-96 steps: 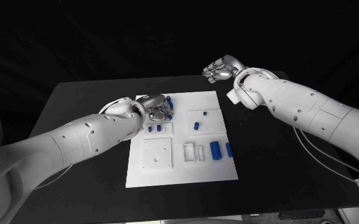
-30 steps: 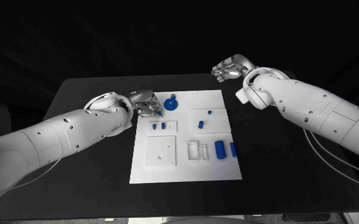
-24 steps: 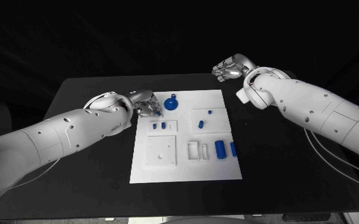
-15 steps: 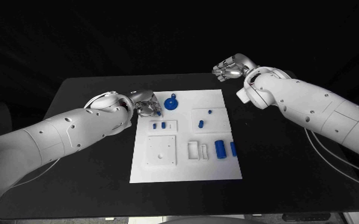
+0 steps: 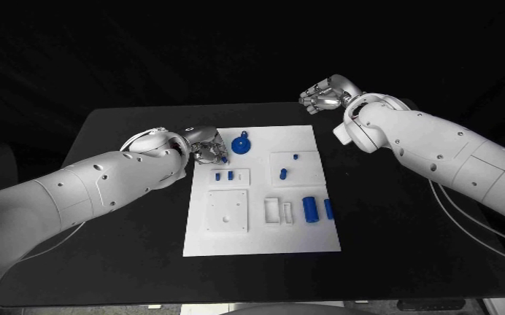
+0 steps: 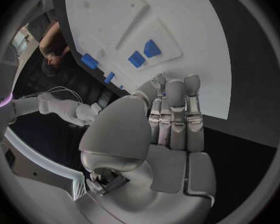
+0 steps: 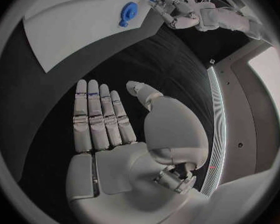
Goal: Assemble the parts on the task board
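Hands first: we see the silver left hand [image 5: 207, 152] at the far left corner of the white rectangular task board [image 5: 262, 238], which lies in the middle of the black surface [image 5: 116, 257]. From the head camera its fingers look bunched at the board's edge, while its own wrist camera shows the fingers [image 6: 176, 119] bent, their tips over the white board and the thumb meeting them; we cannot tell whether anything is pinched between them. Our silver right hand [image 5: 325, 95] hovers beyond the far right corner of the board, well apart from it, flat and released, its fingers [image 7: 99, 117] extended together with nothing in them. On the board, a round blue part with a small tab [image 5: 242, 144] lies near the far edge, just beside the left hand. Two small blue pegs [image 5: 224, 176] stand side by side on a small raised oblong plate, two blue pegs sit on the neighbouring plate, and a larger blue cylinder [image 5: 309, 209] lies toward the near right beside a thin blue piece [image 5: 328, 209]
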